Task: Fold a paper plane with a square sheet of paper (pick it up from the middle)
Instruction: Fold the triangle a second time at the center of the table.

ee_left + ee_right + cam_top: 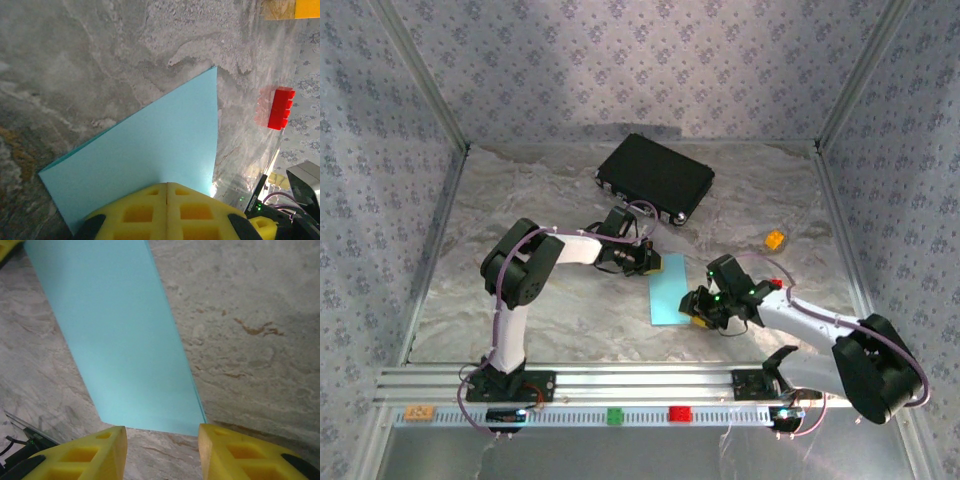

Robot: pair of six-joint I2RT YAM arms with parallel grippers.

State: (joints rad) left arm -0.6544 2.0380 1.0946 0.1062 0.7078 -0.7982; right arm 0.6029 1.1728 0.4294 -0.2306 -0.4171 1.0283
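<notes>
The square sheet of paper is light blue and lies flat on the marble table as a narrow rectangle with a doubled long edge. My left gripper is shut, its yellow tips resting on the far end of the sheet. At the sheet's near right corner my right gripper stands open. In the right wrist view the short end of the paper lies just ahead of that gripper, with bare table between the fingers. The paper plane is out of view.
A black hard case lies at the back centre. A small orange block sits to the right. On the front rail are orange, green and red blocks. Patterned walls close in three sides.
</notes>
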